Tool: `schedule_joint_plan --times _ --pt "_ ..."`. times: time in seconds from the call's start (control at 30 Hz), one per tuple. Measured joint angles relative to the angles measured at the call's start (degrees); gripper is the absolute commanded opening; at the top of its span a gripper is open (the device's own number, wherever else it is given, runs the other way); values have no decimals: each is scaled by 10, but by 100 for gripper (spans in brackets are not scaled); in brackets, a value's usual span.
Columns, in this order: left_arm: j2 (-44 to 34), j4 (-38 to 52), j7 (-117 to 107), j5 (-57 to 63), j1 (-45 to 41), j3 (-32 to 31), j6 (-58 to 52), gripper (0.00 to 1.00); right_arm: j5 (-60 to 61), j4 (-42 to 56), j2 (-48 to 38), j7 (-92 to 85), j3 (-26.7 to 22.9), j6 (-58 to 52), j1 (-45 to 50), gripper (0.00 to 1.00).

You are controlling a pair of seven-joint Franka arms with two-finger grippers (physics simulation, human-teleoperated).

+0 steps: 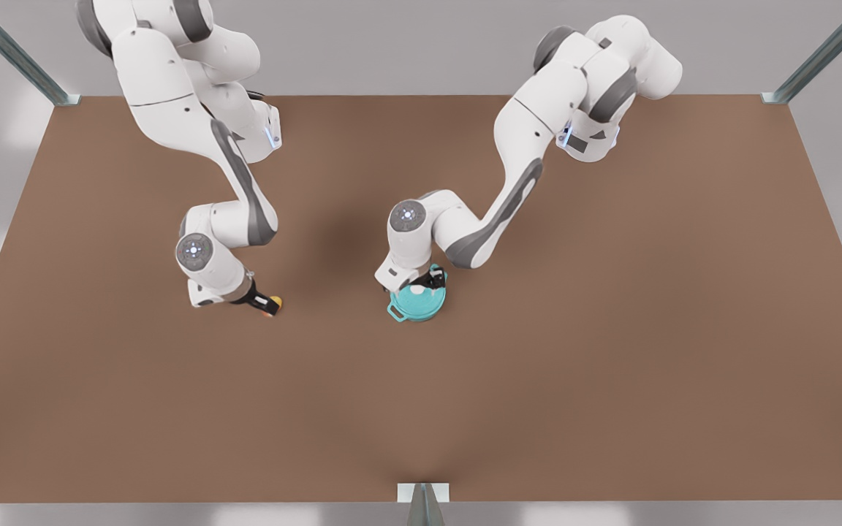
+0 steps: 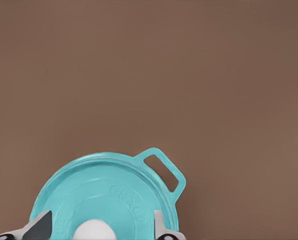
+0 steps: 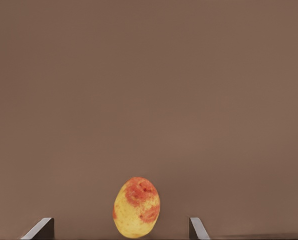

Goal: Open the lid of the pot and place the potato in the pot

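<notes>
Mid-surface, your left tool [image 1: 432, 281] hung spread around the lid [image 2: 106, 200] knob, lid on the pot [image 1: 416, 302]. Your right tool [image 1: 269, 302] straddled the potato [image 3: 136, 207], spread. Potato looked firm, rounded, likely slippery: pinch its middle.

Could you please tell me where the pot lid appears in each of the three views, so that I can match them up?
Front view: the pot lid sits on the pot near the table's middle, under the left gripper.
Left wrist view: the lid lies at the bottom edge, its white knob between the open fingers.
Right wrist view: not in it.
Shared landmark: the white knob.
</notes>
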Motion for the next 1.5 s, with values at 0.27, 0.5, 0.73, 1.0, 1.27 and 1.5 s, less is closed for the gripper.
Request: schedule_joint_plan --times 0.27,0.5,0.73,1.0,1.27,1.5 --pt "12 -4 -67 17 -2 0 18 95 -34 9 35 56 -1 8 13 100" --pt "7 -11 -107 20 -5 -1 17 49 -53 27 70 88 -2 -1 17 100" --pt "-1 23 -131 15 14 -1 3 47 -56 34 86 111 -3 18 19 100" --pt "92 107 -86 -32 188 4 2 90 -56 22 95 129 -2 34 21 100" --pt "-67 99 30 -86 305 -6 -137 100 -57 15 85 145 0 43 22 76" --pt "-369 -143 195 -167 418 30 -272 100 -57 16 85 159 0 45 22 70"
